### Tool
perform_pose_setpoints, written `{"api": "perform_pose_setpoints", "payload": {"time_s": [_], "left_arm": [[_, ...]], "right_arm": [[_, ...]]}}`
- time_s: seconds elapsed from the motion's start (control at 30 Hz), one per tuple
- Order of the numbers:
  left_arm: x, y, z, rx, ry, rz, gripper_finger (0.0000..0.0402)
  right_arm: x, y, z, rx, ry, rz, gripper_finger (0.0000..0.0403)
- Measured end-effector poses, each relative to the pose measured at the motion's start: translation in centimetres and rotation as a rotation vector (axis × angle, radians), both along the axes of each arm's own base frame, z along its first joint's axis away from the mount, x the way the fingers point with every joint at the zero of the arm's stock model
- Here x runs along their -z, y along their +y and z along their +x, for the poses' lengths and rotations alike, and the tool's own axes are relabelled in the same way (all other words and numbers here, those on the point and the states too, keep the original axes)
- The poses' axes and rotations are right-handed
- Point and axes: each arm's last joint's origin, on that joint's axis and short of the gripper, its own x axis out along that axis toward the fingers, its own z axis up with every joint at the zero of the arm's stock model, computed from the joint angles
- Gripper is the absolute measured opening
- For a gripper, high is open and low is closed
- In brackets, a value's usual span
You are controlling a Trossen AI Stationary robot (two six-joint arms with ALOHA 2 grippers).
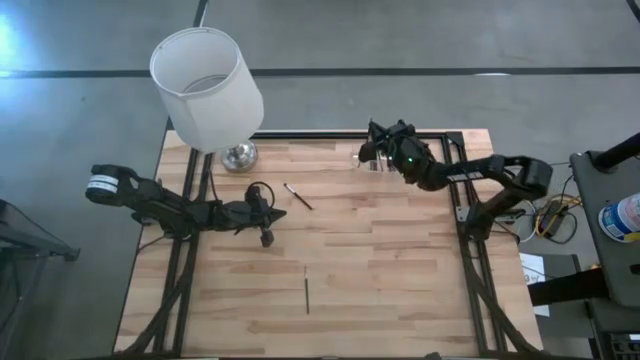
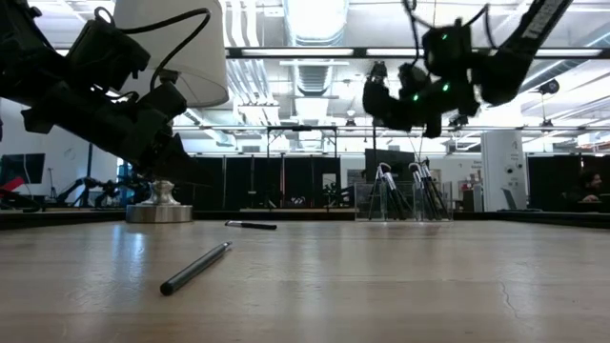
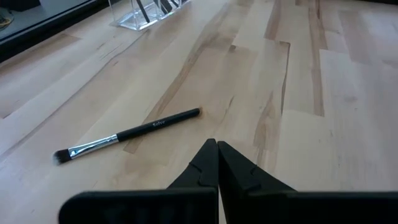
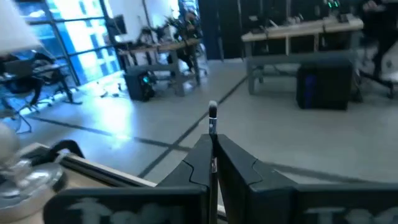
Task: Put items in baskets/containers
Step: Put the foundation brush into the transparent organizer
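Two brushes (image 1: 297, 196) lie near lamp (image 1: 207, 88).

Lamp (image 1: 207, 90) beside open tabletop (image 1: 400, 290)

Two dark arms, black cables, green lights.

Large pale letters show on the black gripper parts in the right wrist view, and small pale print along the black handle of the makeup brush (image 3: 127, 134) lying on the wood surface (image 3: 323, 112) in the left wrist view, too small to read for certain. The container with a blue-and-white label (image 1: 622, 216) off the surface's right edge in the high view is not legible. No numbers or signs elsewhere.
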Motion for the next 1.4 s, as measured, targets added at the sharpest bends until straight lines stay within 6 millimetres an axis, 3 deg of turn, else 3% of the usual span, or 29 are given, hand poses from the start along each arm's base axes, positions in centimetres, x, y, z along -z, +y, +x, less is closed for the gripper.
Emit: {"api": "perform_pose_setpoints", "payload": {"time_s": [0.43,0.73,1.0,1.4], "left_arm": [[0.0,0.0,0.0,0.000,0.000,0.001,0.0000],[0.0,0.0,0.0,0.000,-0.002,-0.001,0.0000],[-0.1,0.0,0.0,-0.002,-0.008,-0.005,0.0000],[-0.1,0.0,0.0,-0.012,-0.016,-0.028,0.0000]], "right_arm": [[2.9,-2.7,3.6,0.094,0.093,0.108,0.0012],[1.2,-2.3,3.1,0.110,0.064,0.228,0.0012],[2.0,-2.1,2.8,0.092,0.051,0.362,0.0013],[2.2,-2.0,2.9,0.078,0.140,0.399,0.0013]]}}
